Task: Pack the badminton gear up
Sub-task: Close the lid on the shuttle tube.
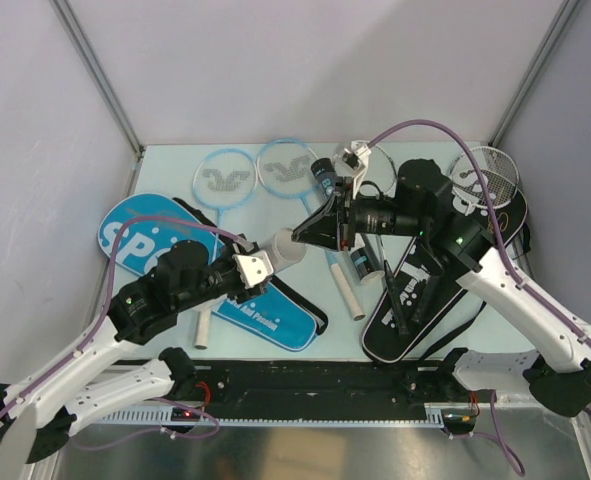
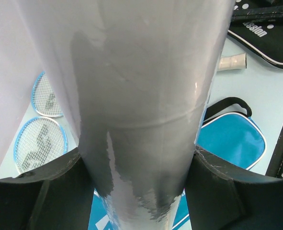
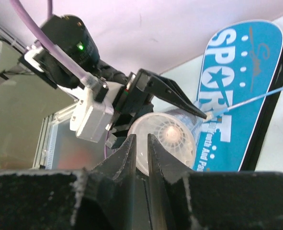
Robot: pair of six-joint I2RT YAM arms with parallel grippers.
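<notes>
**Left arm's got the tube up in the air, right gripper parked at its mouth**

The left gripper (image 1: 273, 256) is clamped around a see-through white tube (image 1: 289, 246) and holds it off the table (image 1: 165, 165), above the long edge of the blue "SPORT" cover (image 1: 135, 240). In the left wrist view the tube fills nearly the whole frame, with a black finger (image 2: 50, 191) pressed against each side.

The tube's open end points at the right arm. The right gripper (image 3: 141, 143) sits right in front of that opening. Its jaws are almost together with only a thin slit between them, and I can't see anything pinched in there. Looking down the tube from the right wrist camera, there's what looks like a shuttlecock (image 3: 169, 133) sitting inside.

The rest of the gear is on the table:
- Two light-blue rackets (image 1: 222, 178) lie side by side at the far edge.
- A silver racket (image 1: 487, 170) is at the far right, with its head overlapping the top of the black cover (image 1: 420, 300).
- The white handle of one light-blue racket lies between the blue and black covers.

The black cover runs diagonally under the right arm, and the blue one under the left.
</notes>
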